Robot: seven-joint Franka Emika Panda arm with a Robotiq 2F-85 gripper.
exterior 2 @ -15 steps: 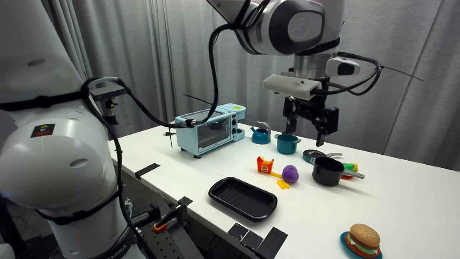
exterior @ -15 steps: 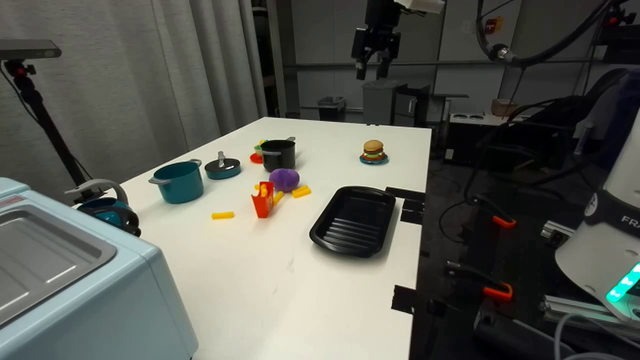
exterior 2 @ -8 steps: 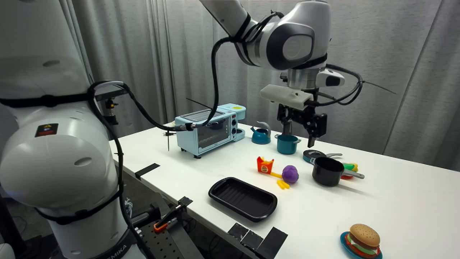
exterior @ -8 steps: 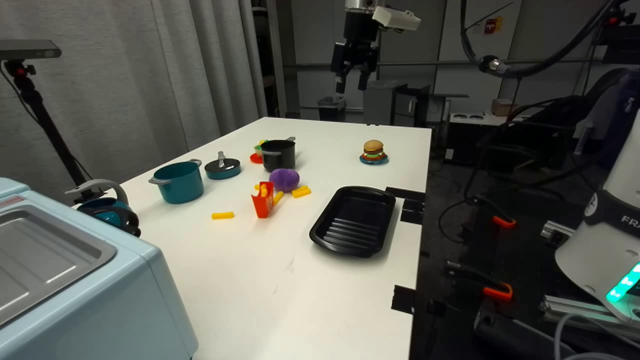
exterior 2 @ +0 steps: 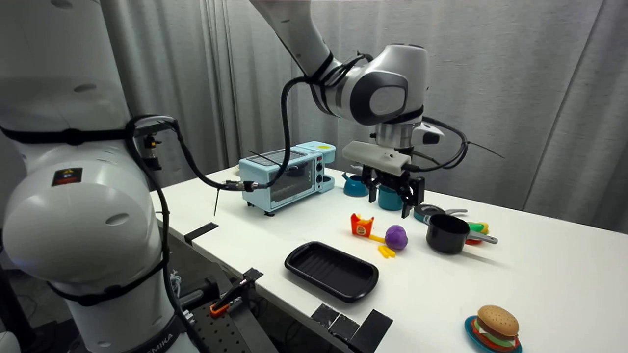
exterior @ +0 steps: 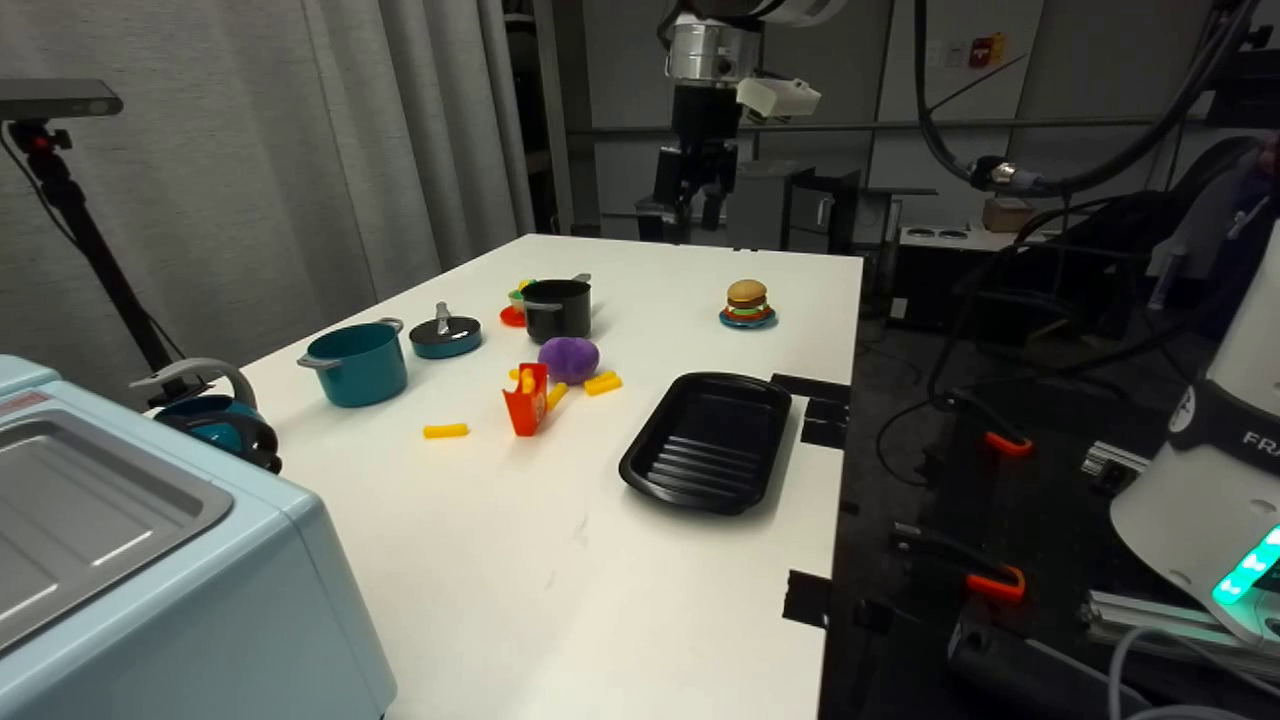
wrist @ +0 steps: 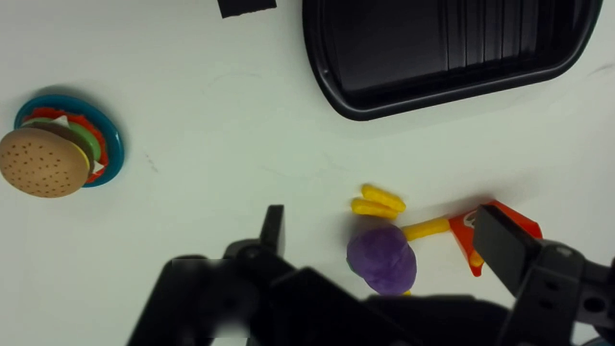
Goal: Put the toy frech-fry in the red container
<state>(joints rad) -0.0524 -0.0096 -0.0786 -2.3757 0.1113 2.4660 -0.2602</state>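
– "Where's the gripper (exterior 2: 389,205)?"
– "Above the table (exterior 2: 539,274), its fingers (wrist: 502,244) spread apart."
– "And the fries (wrist: 383,197)?"
– "Below it: two just beside the purple toy (exterior 2: 396,238), with the red carton (exterior 2: 361,226) near, also below."

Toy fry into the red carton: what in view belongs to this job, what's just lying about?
Job:
claw, open
loose yellow fries, which one isn't stated
red carton

Lying about:
black tray
burger
blue plate
purple toy
teal pot
kettle
small pan
black saucepan
toaster oven
green-and-yellow toy, partly hidden
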